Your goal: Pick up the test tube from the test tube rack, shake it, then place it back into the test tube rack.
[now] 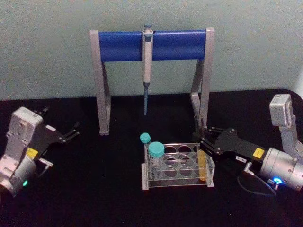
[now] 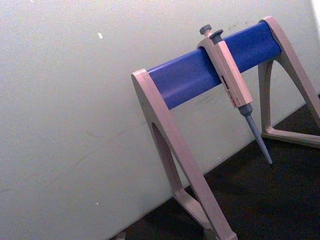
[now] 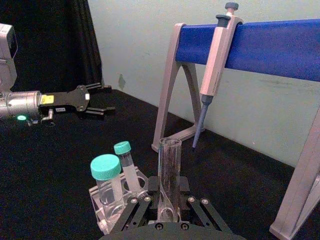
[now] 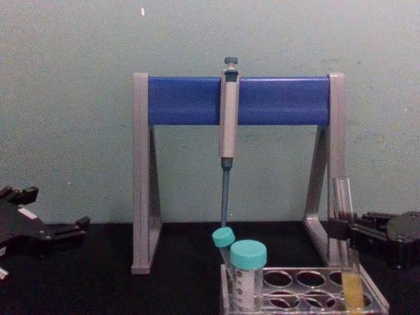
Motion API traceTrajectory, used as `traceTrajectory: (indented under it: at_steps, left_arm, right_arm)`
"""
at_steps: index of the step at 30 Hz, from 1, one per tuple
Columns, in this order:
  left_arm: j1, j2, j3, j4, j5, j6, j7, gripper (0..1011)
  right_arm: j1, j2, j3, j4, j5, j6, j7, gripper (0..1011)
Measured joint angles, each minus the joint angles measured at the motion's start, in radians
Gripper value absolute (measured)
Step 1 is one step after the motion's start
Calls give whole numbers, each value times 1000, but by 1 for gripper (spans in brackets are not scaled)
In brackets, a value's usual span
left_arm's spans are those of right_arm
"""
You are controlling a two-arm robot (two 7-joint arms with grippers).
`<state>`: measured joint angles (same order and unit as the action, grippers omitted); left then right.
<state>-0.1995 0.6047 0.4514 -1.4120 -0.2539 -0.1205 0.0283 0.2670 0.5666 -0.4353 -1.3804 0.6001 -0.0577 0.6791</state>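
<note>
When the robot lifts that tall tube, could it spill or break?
Possibly. The test tube has no cap, so hard shaking might slosh the yellow liquid out. It looks like thin, smooth glass, so it is probably fragile and slippery in the right gripper.

From my left wrist camera I see the pipette stand (image 2: 200, 75) ahead of the end effector, its blue crossbar (image 2: 210, 65) carried on two grey A-shaped legs. A grey pipette (image 2: 232, 82) hangs on the bar, tip pointing down toward the black tabletop (image 2: 270, 200). A pale wall (image 2: 75, 100) stands behind the stand.
</note>
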Motion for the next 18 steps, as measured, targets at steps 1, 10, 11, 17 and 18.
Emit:
traceTrajectory:
  at_steps: [1, 10, 11, 17, 18]
  left_arm:
    - [0, 0, 0, 0, 0, 0, 0, 1001]
    - [0, 0, 0, 0, 0, 0, 0, 1001]
    - [0, 0, 0, 0, 0, 0, 0, 1001]
    - [0, 0, 0, 0, 0, 0, 0, 1001]
    - [0, 0, 0, 0, 0, 0, 0, 1001]
  right_arm:
    - [0, 0, 0, 0, 0, 0, 0, 238]
    - [0, 0, 0, 0, -2, 0, 1, 285]
    - [0, 0, 0, 0, -2, 0, 1, 338]
    - [0, 0, 0, 0, -2, 0, 2, 534]
    - [0, 0, 0, 0, -2, 0, 1, 552]
